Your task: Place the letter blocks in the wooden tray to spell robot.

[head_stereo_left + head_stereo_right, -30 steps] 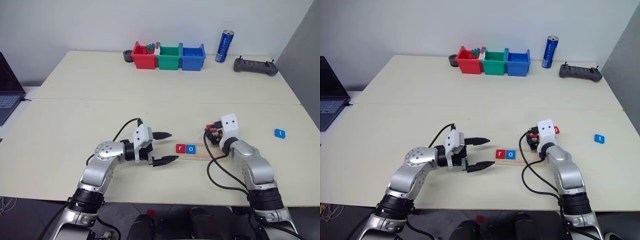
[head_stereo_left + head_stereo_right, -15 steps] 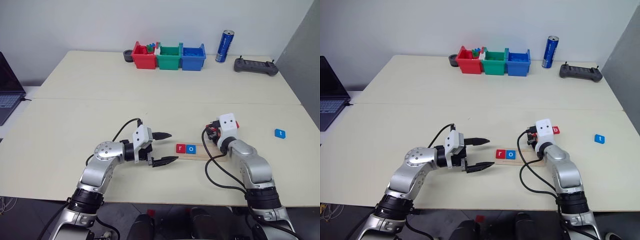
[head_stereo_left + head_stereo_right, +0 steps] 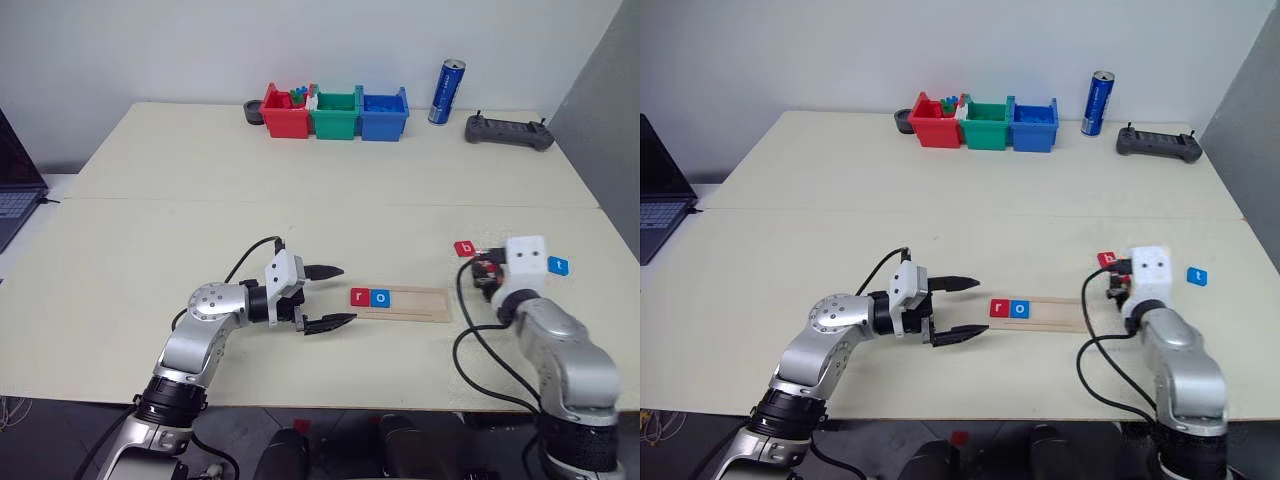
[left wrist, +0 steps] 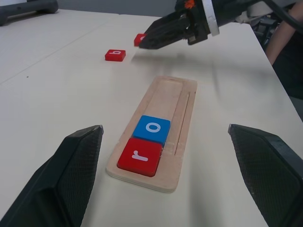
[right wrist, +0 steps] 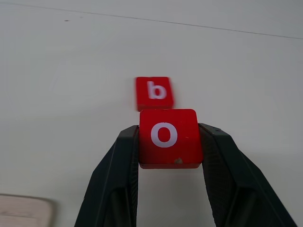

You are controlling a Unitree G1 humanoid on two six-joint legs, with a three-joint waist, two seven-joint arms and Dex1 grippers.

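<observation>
The wooden tray [image 3: 415, 301] lies between my two grippers, with a red r block [image 3: 361, 296] and a blue o block [image 3: 381, 297] side by side at its left end. My right gripper [image 5: 169, 132] is right of the tray, off the table, and shut on a red o block [image 5: 166, 124]. A red b block [image 5: 154, 92] lies flat on the table just beyond it. A blue t block [image 3: 559, 266] lies further right. My left gripper [image 3: 335, 297] is open and empty, pointing at the tray's left end.
Red [image 3: 285, 115], green [image 3: 335, 112] and blue [image 3: 384, 112] bins stand in a row at the table's far edge. A blue can [image 3: 445, 90] and a black controller [image 3: 508, 131] are to their right. A laptop [image 3: 12, 190] sits at the far left.
My right gripper closed on the red o block and moved right and up, away from the tray's right end, uncovering the b block. The left arm stayed still.
</observation>
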